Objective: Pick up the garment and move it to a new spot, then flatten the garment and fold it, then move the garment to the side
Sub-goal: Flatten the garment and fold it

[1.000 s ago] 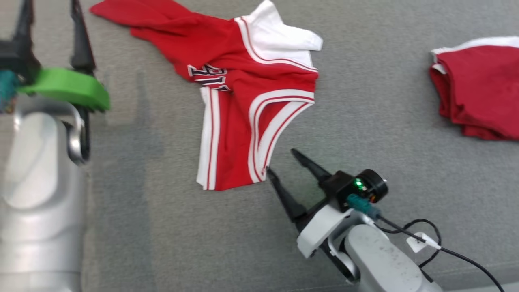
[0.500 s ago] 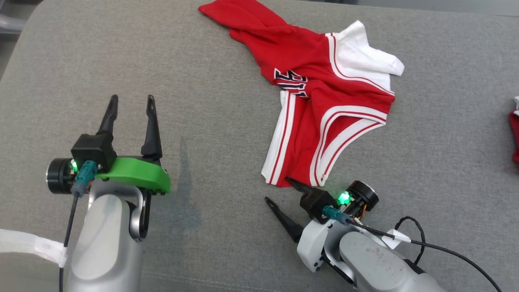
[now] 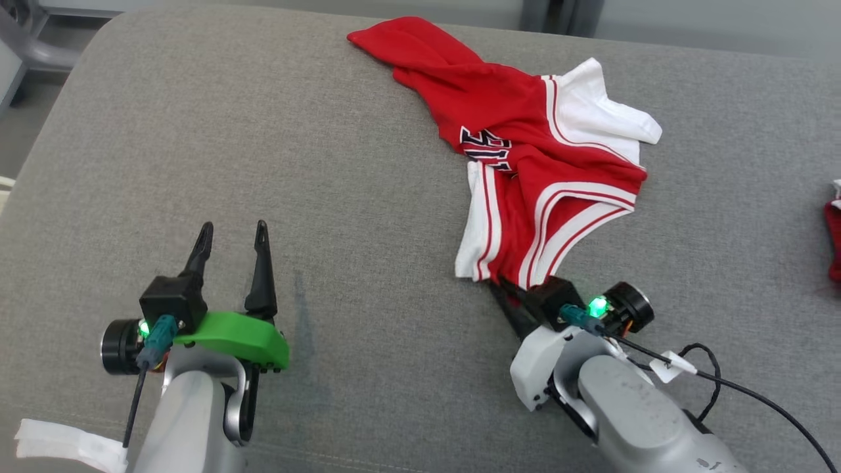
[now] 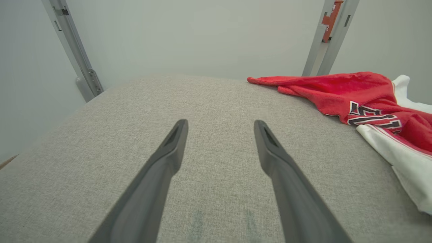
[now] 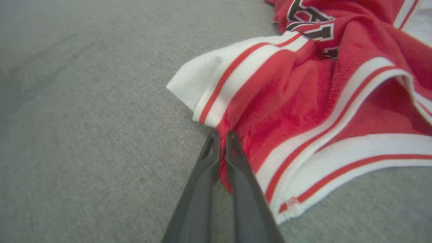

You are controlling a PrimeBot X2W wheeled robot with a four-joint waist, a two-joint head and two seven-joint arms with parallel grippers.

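The garment (image 3: 525,157) is a red jersey with white stripes and dark lettering, lying crumpled on the grey padded surface (image 3: 328,164) at the upper middle right. My right gripper (image 3: 502,286) is at its near hem, shut on a fold of red cloth. The right wrist view shows the two fingers pressed together on the garment's (image 5: 297,101) red edge, right gripper (image 5: 221,135). My left gripper (image 3: 232,233) stands open over bare cushion well to the left. In the left wrist view the left gripper (image 4: 219,126) holds nothing, and the garment (image 4: 364,101) lies to its right.
Another red garment (image 3: 833,240) peeks in at the right edge. The cushion's far edge runs along the top, with metal frame posts (image 4: 77,54) behind it. A black cable (image 3: 723,387) trails from my right wrist. White strap (image 3: 59,443) at the lower left.
The right gripper has moved forward to the jersey's near hem and shut on it; it was open before. The camera has shifted, so the whole scene sits differently.
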